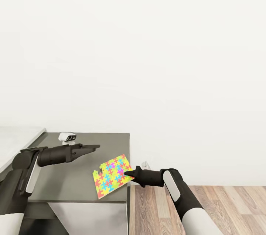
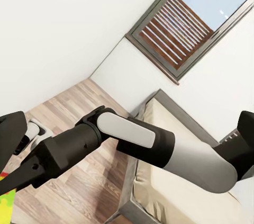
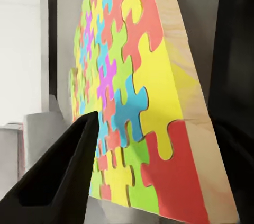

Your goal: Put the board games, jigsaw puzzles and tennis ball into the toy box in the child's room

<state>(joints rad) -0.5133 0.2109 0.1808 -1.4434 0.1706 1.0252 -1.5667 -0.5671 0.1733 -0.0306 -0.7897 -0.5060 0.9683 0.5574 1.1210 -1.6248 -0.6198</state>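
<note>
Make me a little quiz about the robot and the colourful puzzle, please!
1. True or false: the puzzle lies in the middle of the table.
2. Which gripper is at the puzzle? A) left B) right C) both
3. Fill in: in the left wrist view, a ____ stands under the window.

Key:
1. False. It sits at the table's corner, with an edge poking out over the floor.
2. B. The right gripper has one finger over the puzzle's top and one under it; the left gripper hovers apart, above the table.
3. Bed.
</note>
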